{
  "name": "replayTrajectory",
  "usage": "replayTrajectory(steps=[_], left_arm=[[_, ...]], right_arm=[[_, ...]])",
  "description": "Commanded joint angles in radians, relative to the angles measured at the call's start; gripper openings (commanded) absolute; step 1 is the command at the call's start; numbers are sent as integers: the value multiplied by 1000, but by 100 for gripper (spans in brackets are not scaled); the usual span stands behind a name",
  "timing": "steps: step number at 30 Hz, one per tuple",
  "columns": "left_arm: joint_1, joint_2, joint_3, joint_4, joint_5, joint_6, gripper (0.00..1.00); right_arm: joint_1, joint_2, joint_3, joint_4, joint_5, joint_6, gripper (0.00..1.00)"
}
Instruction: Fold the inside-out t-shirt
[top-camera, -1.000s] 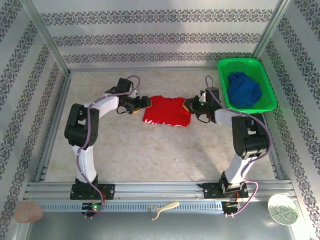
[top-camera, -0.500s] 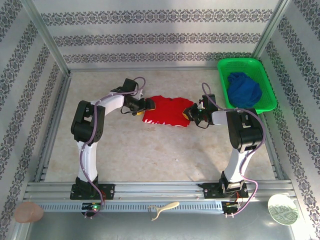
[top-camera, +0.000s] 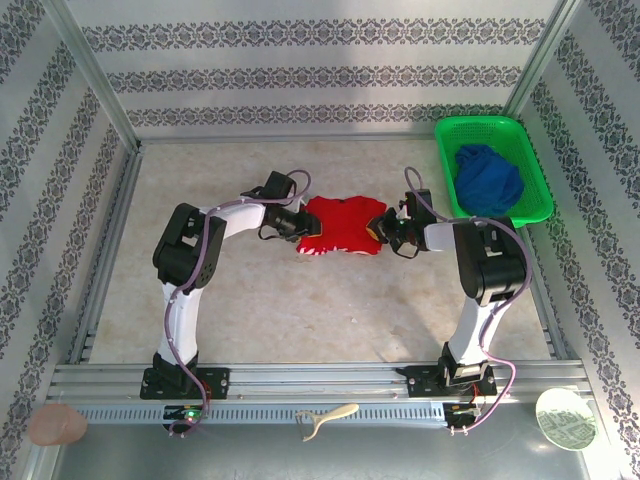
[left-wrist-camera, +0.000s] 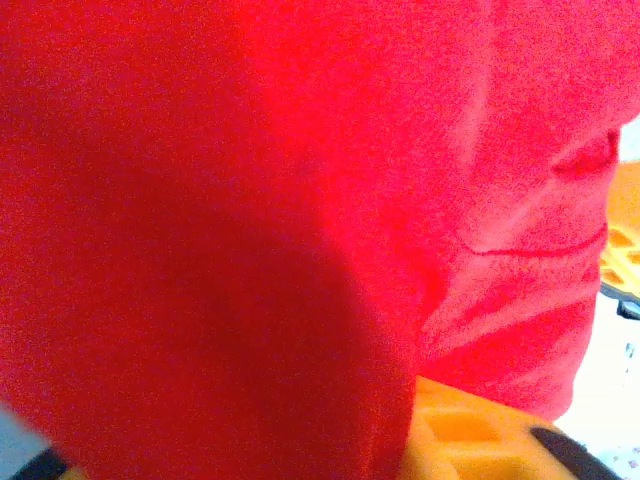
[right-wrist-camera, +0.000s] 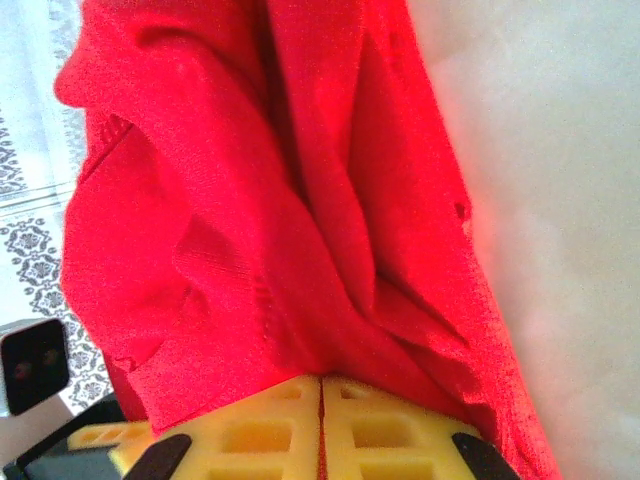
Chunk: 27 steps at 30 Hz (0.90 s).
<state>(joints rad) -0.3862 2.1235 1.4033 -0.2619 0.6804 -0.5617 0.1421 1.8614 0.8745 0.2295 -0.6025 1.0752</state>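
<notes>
The inside-out t-shirt (top-camera: 340, 224) is a bright red bunched cloth lying mid-table between my two grippers. My left gripper (top-camera: 297, 222) is pushed into its left edge. In the left wrist view red cloth (left-wrist-camera: 300, 200) covers nearly everything; one yellow finger (left-wrist-camera: 470, 432) shows at the bottom right, and the other finger and the gap are hidden. My right gripper (top-camera: 381, 226) is at the shirt's right edge. In the right wrist view its yellow fingers meet, with my right gripper (right-wrist-camera: 321, 385) shut on a pinch of the red t-shirt (right-wrist-camera: 250, 200).
A green basket (top-camera: 505, 220) at the back right holds a dark blue garment (top-camera: 488, 180). Patterned walls and metal rails enclose the table. Bare tabletop (top-camera: 330, 310) lies in front of the shirt. A cream tool (top-camera: 325, 418) and a white plate (top-camera: 565, 418) lie past the near rail.
My left gripper has moved right into the shirt's left edge, and the shirt is now narrower. My right gripper shifted lower and stays shut on the cloth.
</notes>
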Motion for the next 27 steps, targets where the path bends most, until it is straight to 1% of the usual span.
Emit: replayTrajectory(steps=[1, 2, 6, 7, 9, 11, 13, 16, 20, 23, 24, 25, 26, 27], left_arm=[[56, -9, 5, -36, -38, 22, 17], [80, -16, 11, -60, -50, 43, 15], [216, -56, 61, -239, -95, 177, 13], [256, -64, 80, -288, -106, 217, 13], [323, -66, 130, -395, -158, 303, 13], [386, -50, 202, -484, -211, 384, 13], [448, -19, 297, -562, -288, 460, 14], [526, 54, 442, -638, -390, 557, 14], [590, 186, 662, -691, -488, 660, 14], [614, 296, 831, -720, -560, 681, 16], [616, 336, 906, -736, -596, 671, 25], [619, 373, 983, -760, -615, 652, 42], [621, 407, 1049, -779, -642, 631, 57], [621, 445, 1145, -820, -708, 599, 71]], right_arm=[[0, -132, 3, -33, -41, -8, 15], [-5, -172, 7, -59, -49, -19, 18], [-39, -352, 4, -169, -77, -59, 45], [-47, -394, -1, -195, -81, -70, 50], [-62, -470, -12, -240, -84, -91, 55], [-77, -541, -30, -287, -81, -113, 58], [-91, -610, -49, -339, -76, -130, 59], [-98, -703, -70, -426, -66, -169, 61], [-102, -793, -87, -565, -50, -241, 62], [-102, -847, -87, -682, -29, -298, 62], [-101, -859, -83, -720, -19, -316, 63], [-100, -873, -86, -745, -13, -329, 64], [-100, -888, -86, -763, -3, -337, 66], [-100, -902, -86, -781, 7, -350, 68]])
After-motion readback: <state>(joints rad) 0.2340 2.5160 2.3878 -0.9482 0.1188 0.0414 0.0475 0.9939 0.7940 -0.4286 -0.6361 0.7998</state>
